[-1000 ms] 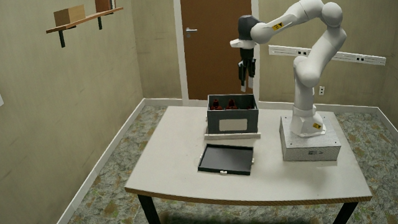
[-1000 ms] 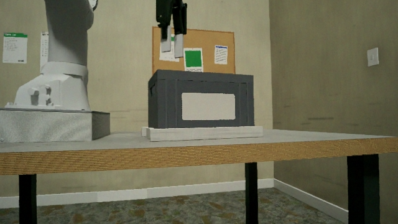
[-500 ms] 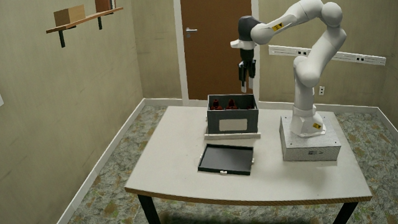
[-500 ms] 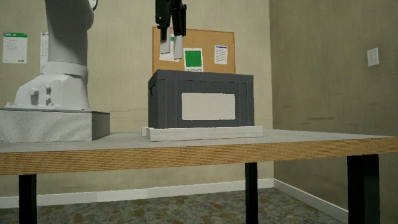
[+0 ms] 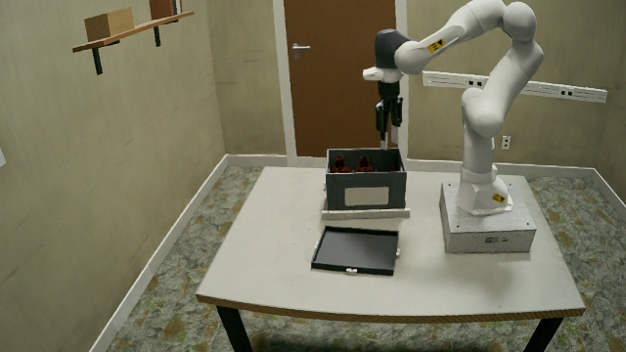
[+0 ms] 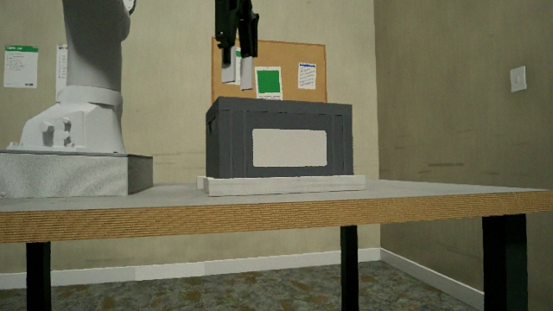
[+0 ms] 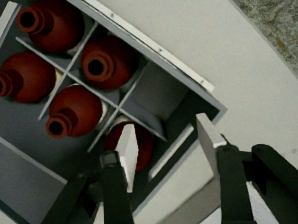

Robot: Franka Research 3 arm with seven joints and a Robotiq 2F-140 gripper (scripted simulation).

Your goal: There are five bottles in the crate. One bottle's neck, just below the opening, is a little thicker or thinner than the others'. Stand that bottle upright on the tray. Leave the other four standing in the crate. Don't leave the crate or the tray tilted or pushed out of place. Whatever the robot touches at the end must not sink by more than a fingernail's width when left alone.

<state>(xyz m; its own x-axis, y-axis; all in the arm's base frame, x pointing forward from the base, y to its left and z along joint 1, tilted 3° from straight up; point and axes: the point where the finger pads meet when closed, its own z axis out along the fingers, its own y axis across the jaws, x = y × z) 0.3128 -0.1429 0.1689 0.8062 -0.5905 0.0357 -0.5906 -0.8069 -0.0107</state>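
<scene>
With its two pale fingertips pointing down and standing partly spread, the end effector (image 5: pixel 388 139) (image 6: pixel 239 78) (image 7: pixel 166 132) hangs above the crate (image 5: pixel 366 192) (image 6: pixel 233 142) (image 7: pixel 65 176), with nothing between the fingers. In the wrist view one fingertip overlaps a red-brown bottle (image 7: pixel 145 149), partly hiding it, so its neck cannot be judged. Four more bottles, the first (image 7: pixel 56 25), second (image 7: pixel 112 60), third (image 7: pixel 30 77) and fourth (image 7: pixel 77 112), stand in their own compartments between thin dividers. Which neck differs cannot be told.

Around the crate's foot run white strips (image 5: pixel 366 213) (image 6: pixel 285 186) (image 7: pixel 150 42), close to its walls. A blank pale label (image 5: pixel 367 197) (image 6: pixel 289 148) fills the middle of the crate's side, and no writing shows on it. Just beside the crate, the dark tray (image 5: pixel 353 267) lies flat with no bottle on it, small white clips at its edges and a low rim around it. Between tray and the arm's metal base block (image 5: pixel 489 242) (image 6: pixel 65 173) lies an open stretch of counter (image 5: pixel 274 288) (image 6: pixel 432 187) (image 7: pixel 240 65); another reaches from the tray to the near edge. Yellow warning stickers (image 5: pixel 436 46) mark the arm (image 5: pixel 509 88) (image 6: pixel 95 47), their print too small to read. Behind, a cork board (image 6: pixel 311 52) carries papers whose text is unreadable.

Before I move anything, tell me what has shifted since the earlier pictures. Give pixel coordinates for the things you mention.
The claw (image 5: pixel 389 143) (image 6: pixel 238 84) (image 7: pixel 166 132) has come down a little toward the crate (image 5: pixel 335 193) (image 6: pixel 233 142) (image 7: pixel 200 102); its tips are still above the rim in the exterior view. Nothing was taken hold of or let go. The crate and the tray (image 5: pixel 354 249) stayed where they were.
</scene>
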